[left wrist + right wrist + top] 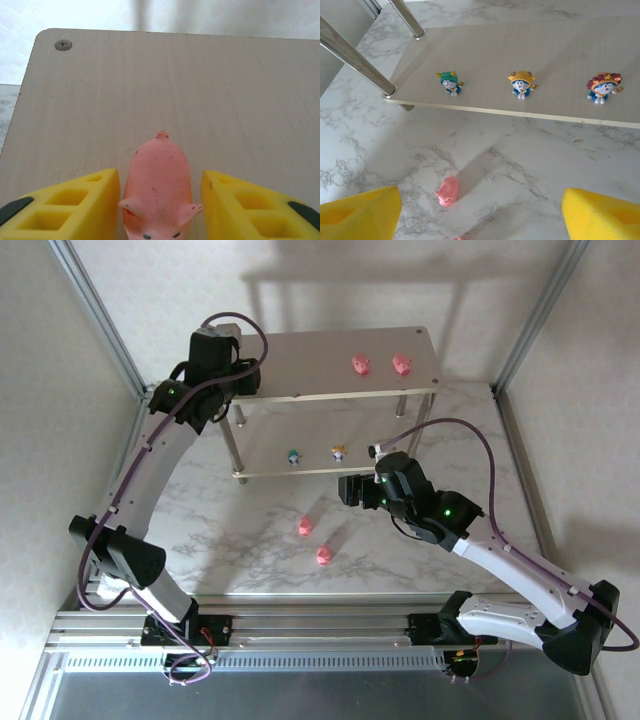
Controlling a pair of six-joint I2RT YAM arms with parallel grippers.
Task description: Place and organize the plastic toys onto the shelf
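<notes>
A pink pig [157, 185] stands on the shelf's top board [200, 90], between the yellow fingers of my left gripper [160, 175]. The jaws are open, with a clear gap on the right side of the pig. Two more pigs [361, 364] [402, 364] sit at the right end of that board. On the lower board [545, 55] stand a teal figurine [451, 82], a yellow one [521, 83] and a red one [604, 88]. Two pigs [305, 525] [323, 556] lie on the marble table. My right gripper [480, 200] hovers open above them, nothing between its fingers.
Slim silver legs [355, 55] carry the shelf's boards. The left arm [150, 460] reaches along the left side to the shelf's left end. Metal frame posts [95, 310] stand at the table's back corners. White walls enclose the marble table [250, 540].
</notes>
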